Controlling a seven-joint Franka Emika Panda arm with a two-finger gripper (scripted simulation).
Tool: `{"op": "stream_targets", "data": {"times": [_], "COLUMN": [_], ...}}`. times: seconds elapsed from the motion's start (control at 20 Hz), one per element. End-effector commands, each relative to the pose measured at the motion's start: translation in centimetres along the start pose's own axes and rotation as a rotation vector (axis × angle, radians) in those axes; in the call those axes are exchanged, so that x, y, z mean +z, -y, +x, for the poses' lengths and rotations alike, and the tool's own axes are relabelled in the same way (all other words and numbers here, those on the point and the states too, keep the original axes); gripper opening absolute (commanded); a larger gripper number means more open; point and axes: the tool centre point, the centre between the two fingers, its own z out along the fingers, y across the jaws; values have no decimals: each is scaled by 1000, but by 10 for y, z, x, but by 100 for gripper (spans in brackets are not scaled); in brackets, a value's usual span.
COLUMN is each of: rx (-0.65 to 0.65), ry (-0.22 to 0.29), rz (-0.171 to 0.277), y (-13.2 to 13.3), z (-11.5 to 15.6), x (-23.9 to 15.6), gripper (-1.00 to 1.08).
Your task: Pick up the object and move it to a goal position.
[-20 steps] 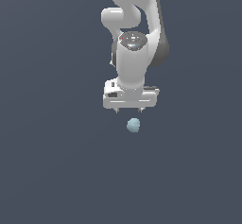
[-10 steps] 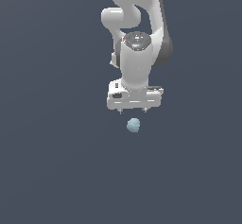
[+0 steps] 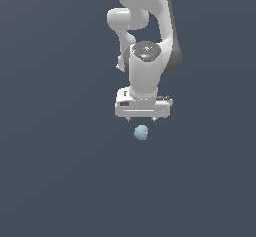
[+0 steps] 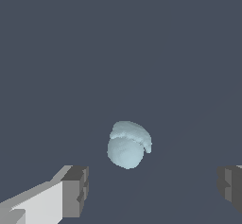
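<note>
Right now the claw hangs spread wide and empty above the flat dark surface, with the ball lying just beneath it and apart from both fingertips. In the exterior view the ball sits almost under the midline of the claw, a shade toward that view's left. The wrist view agrees — the pale blue-grey ball shows ahead of the gap between the two fingers, neither of them touching it. It is roundish, with a small lumpy cap, so no long axis dictates the approach. A fairly straight descent looks enough to bracket it — then a squeeze. No goal marker is visible.
</note>
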Motion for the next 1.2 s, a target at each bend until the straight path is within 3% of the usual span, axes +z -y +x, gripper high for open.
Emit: {"op": "stream_targets", "data": {"times": [0.0,0.6,1.15], "rx": [39,276,363], "ry": [4,22,27], "rz": [-3,-27,-40], "y": [1,8,10], "z": [-1,-12,-17], "x": [8,58,76], "gripper": [100,100,100]}}
